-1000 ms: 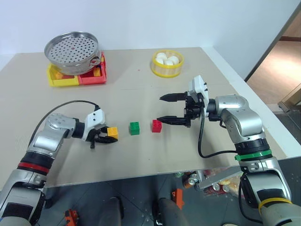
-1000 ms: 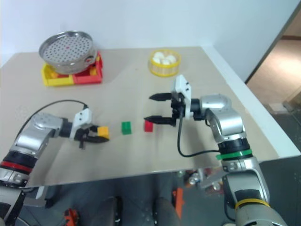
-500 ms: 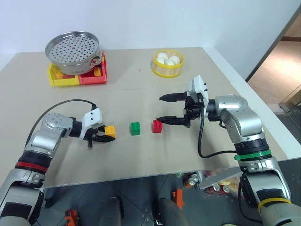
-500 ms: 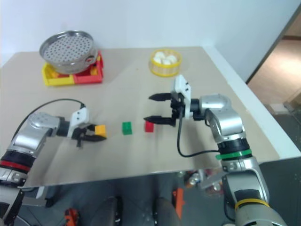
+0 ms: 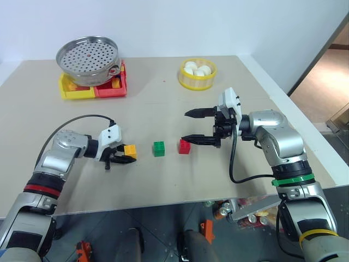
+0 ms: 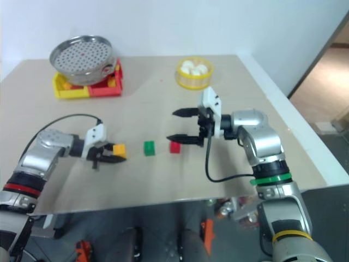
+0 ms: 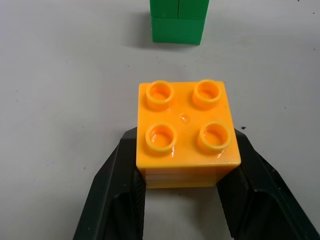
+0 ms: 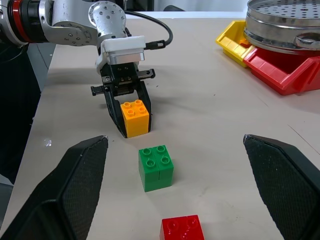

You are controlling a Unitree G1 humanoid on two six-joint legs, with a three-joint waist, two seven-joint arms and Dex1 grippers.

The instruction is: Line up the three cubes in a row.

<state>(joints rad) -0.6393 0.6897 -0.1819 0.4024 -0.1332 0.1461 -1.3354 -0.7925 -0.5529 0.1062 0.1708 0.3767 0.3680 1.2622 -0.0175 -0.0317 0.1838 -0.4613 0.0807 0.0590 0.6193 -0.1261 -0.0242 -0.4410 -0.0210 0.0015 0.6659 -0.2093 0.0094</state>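
Three studded cubes lie in a rough line across the table: orange-yellow (image 5: pixel 130 150), green (image 5: pixel 158 148) and red (image 5: pixel 184 146). My left gripper (image 5: pixel 124 157) is shut on the orange-yellow cube (image 7: pixel 185 132), one black finger on each side, with the green cube (image 7: pixel 179 20) a short gap beyond it. My right gripper (image 5: pixel 192 126) hovers just right of the red cube, open wide with nothing between its fingers. Its lower fingertip is close to the red cube. The right wrist view looks along the row: red (image 8: pixel 182 230), green (image 8: pixel 156 167), orange-yellow (image 8: pixel 135 117).
A metal perforated steamer (image 5: pixel 88 54) rests on a yellow tray (image 5: pixel 73 94) and a red tray (image 5: pixel 112 91) at the back left. A yellow bowl (image 5: pixel 197 82) of white balls stands at the back centre. The table's front edge runs just below the arms.
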